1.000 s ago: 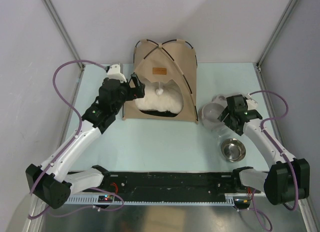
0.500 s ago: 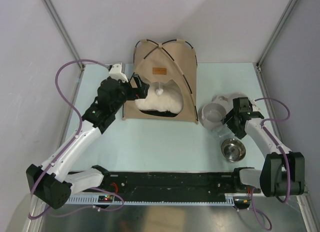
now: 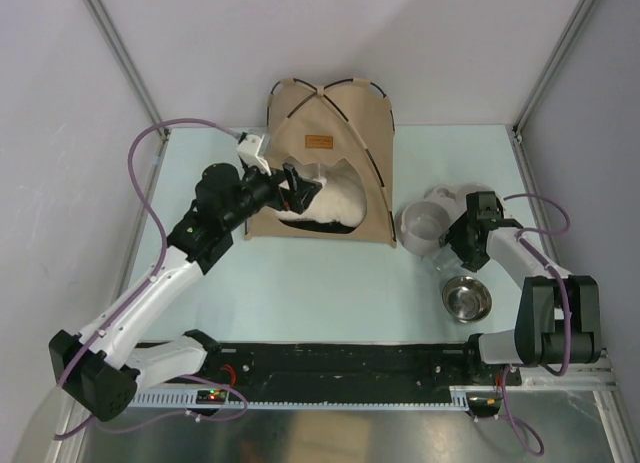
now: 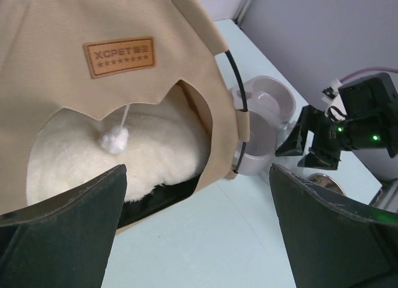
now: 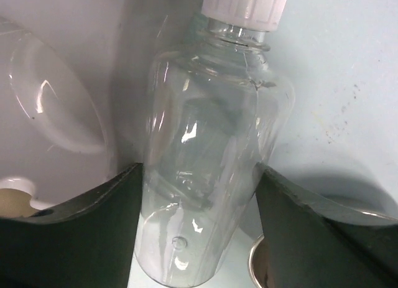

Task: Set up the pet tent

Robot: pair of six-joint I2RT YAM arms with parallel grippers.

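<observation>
At tent (image 3: 337, 118) mouth edge: L jaws apart; R jaws prob. clamped on bottle (image 5: 211, 151).

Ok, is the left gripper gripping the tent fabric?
No, the left gripper stands wide open in front of the pet tent, its fingers clamping nothing.

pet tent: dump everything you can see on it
The pet tent stands erected at the far middle of the table, entrance toward the arms. Tan canvas-like fabric; thin dark poles run through sleeves and cross at the top. A brown XCPET label patch sits above the scalloped opening, a white pompom hanging below on a string. A fluffy cream cushion fills the floor. The open left gripper hovers at the entrance; contact unclear.
</observation>
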